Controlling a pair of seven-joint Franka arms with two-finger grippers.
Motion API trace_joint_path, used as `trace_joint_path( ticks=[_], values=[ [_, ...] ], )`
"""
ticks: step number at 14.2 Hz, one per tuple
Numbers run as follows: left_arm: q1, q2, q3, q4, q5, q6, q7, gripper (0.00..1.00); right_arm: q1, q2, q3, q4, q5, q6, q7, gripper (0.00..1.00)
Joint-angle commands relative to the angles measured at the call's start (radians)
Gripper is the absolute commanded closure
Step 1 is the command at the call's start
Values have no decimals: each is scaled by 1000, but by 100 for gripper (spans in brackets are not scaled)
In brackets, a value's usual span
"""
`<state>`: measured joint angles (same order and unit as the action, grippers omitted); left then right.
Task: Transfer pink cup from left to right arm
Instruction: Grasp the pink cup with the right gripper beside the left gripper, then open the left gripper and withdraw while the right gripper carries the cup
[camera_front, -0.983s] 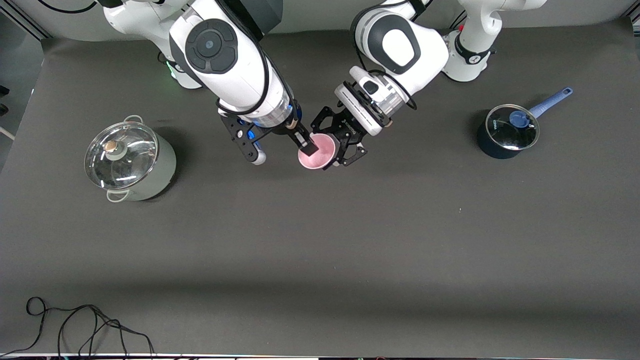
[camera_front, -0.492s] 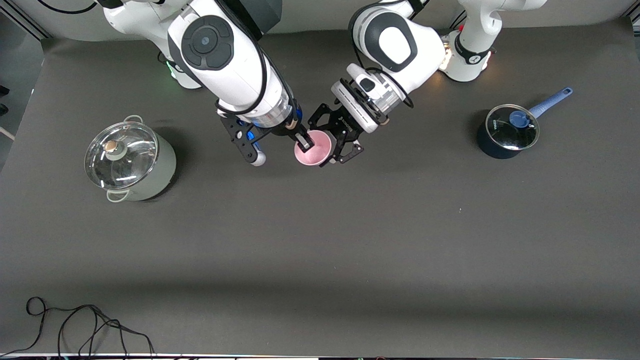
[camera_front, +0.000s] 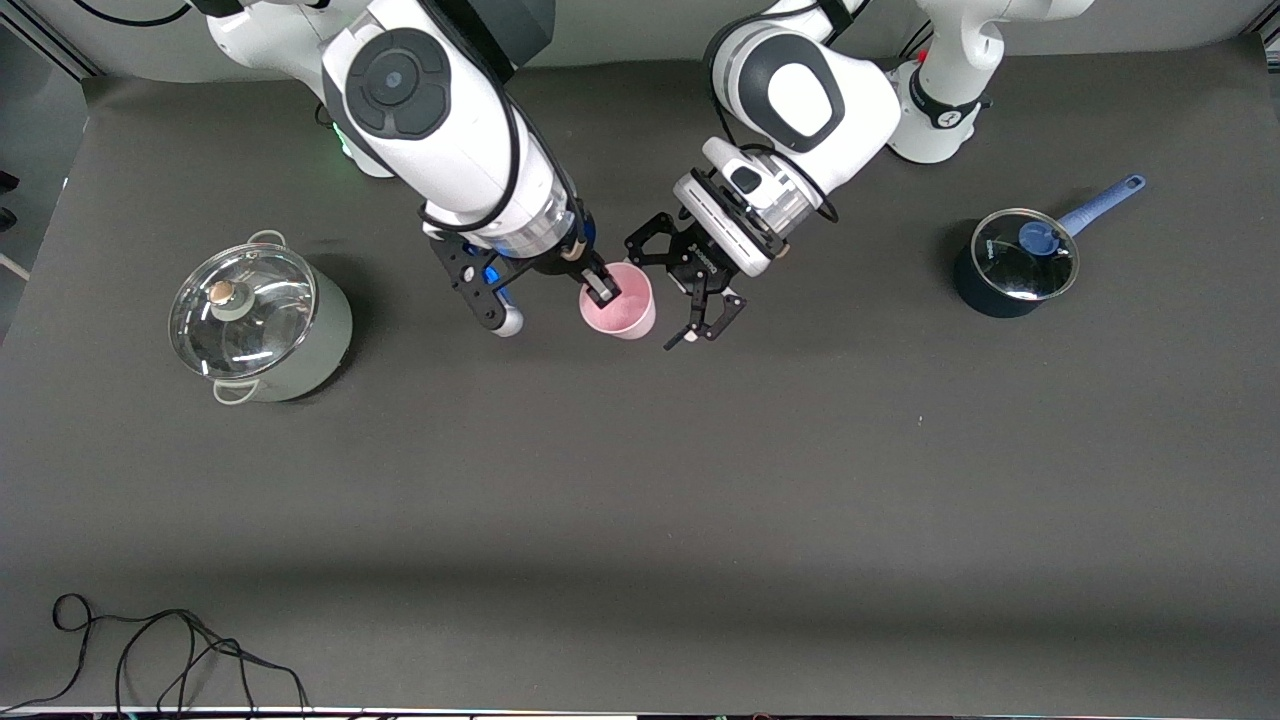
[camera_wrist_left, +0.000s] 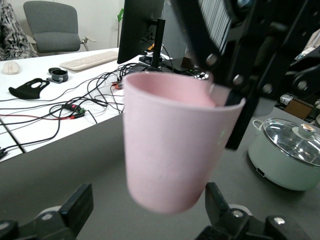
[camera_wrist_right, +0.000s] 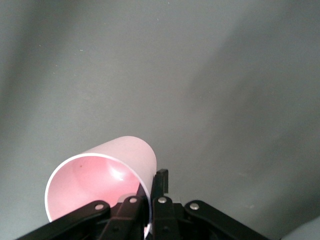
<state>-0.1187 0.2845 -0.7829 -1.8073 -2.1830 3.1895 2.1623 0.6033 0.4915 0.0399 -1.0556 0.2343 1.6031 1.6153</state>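
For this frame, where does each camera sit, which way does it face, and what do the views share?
Front view: high across the table, facing both bases; shows both arms, right pincer gripping the pink cup, left pincer open.
Left wrist view: on the left wrist, facing the cup; own fingertips apart.
Right wrist view: on the right wrist, looking down at the cup; own fingers pinching its rim.
Shared: the cup.

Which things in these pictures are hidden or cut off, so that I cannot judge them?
- Front view: pink cup base and table under it, hidden by its body.
- Right wrist view: right gripper fingertips overlap the rim; lower edge cuts the linkage.
- Left wrist view: left gripper fingers cut by lower edge.
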Motion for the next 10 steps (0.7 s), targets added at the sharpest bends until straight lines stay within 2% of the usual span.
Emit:
trace_joint_path(
  ticks=[1,5,10],
  values=[
    [19,22,7,11,-12,18,-2,1,-34,-5,-3,23,-7,-52,-93,100],
    [73,64,14,5,-8,41,-15,1,-141,-56,-3,22,2,-182,-331,100],
    [73,79,72,13,23,49,-10,0,-345,-160,-5,0,3,-391,-708,100]
  ],
)
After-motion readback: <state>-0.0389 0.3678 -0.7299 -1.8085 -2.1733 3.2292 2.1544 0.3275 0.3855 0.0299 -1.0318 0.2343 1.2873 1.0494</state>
